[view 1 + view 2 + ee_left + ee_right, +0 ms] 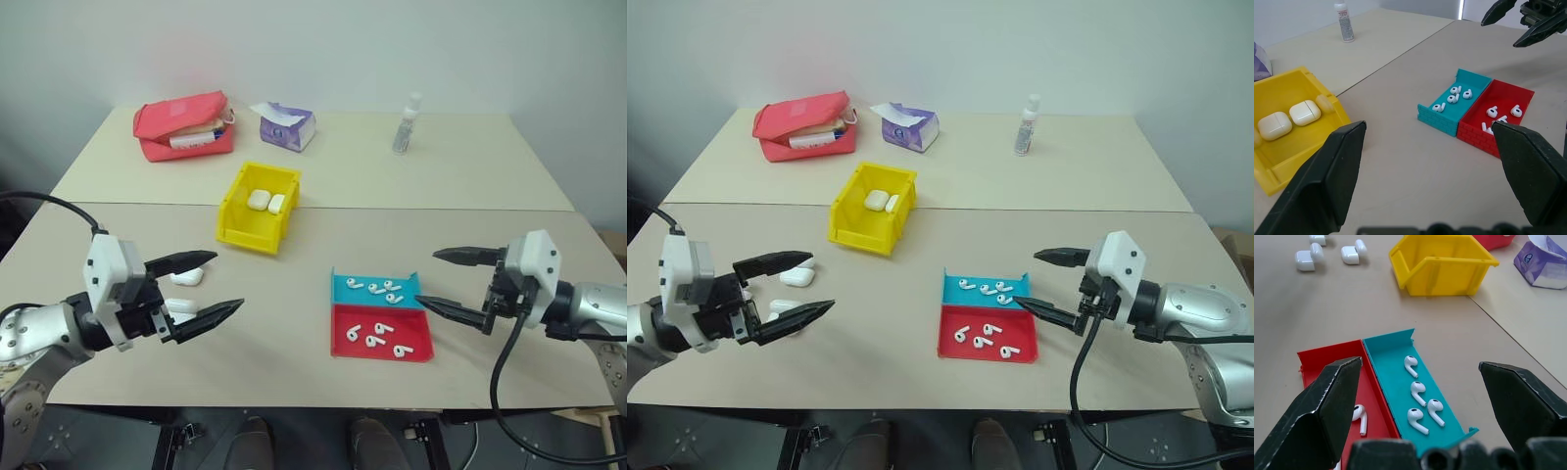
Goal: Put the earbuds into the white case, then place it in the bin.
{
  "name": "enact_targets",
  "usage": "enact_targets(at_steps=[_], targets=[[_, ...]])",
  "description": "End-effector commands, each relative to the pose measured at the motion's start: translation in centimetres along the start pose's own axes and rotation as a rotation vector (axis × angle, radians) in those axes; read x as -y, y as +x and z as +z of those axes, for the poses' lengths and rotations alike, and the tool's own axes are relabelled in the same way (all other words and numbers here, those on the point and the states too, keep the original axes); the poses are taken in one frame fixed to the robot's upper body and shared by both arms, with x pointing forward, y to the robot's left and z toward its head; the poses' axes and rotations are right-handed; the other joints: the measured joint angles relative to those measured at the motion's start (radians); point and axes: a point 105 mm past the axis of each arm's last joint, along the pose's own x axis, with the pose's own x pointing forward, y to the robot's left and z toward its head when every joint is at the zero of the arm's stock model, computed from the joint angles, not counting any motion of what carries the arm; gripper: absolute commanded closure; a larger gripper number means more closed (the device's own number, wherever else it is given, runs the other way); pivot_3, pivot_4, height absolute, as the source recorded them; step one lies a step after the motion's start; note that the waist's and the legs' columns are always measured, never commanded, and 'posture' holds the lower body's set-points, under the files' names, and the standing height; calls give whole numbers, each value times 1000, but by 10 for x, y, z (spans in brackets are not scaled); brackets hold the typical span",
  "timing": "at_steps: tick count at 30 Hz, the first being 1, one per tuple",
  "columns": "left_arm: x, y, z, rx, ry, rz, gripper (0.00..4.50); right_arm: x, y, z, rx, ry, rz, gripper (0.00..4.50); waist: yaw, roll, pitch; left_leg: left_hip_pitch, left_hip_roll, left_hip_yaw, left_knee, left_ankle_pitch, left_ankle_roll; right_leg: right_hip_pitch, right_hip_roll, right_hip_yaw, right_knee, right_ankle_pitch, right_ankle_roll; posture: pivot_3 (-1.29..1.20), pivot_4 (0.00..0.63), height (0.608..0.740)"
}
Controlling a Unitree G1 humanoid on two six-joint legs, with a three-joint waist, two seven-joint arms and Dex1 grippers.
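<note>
Surface: two beige tables (470,245) butting edge to edge, pale wall behind.
Left gripper (211,285): hovering above near table, fingers spread wide, holding nothing.
Right gripper (441,280): hovering just beside trays, fingers spread wide, holding nothing.
Cases (186,277): two lying open on table under left gripper.
Earbuds (377,287): lying loose in teal tray (343,291) and red tray (343,345), trays touching.
Bin (245,235): sitting near table seam, holding two closed cases.
Far table: carrying red pouch (183,125), tissue box (287,126), bottle (407,124).
</note>
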Motion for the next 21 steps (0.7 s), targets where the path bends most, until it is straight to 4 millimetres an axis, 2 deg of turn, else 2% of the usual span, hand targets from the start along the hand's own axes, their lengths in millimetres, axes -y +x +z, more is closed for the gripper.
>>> enact_targets(at_steps=[1, 11, 15, 21], targets=[[0, -1, 8, 28, 16, -7, 71, 0, -2, 16, 44, -46, 1, 0, 0, 0, 0, 0, 0, 0, 0, 0, 0, 0, 0, 0, 0, 0, 0, 0, 150, 740], [-10, -2, 11, -5, -31, 78, 71, 2, 2, 17, 55, -46, 7, 0, -1, 0, 0, 0, 0, 0, 0, 0, 0, 0, 0, 0, 0, 0, 0, 0, 150, 740], [-13, -1, 10, -62, -17, 113, 71, 5, 6, 18, 55, -56, -4, 0, -1, 0, 0, 0, 0, 0, 0, 0, 0, 0, 0, 0, 0, 0, 0, 0, 150, 740], [-29, -3, 5, -241, 43, 251, 71, 8, 10, 18, 36, -78, -29, 0, 0, 0, 0, 0, 0, 0, 0, 0, 0, 0, 0, 0, 0, 0, 0, 0, 150, 740]])
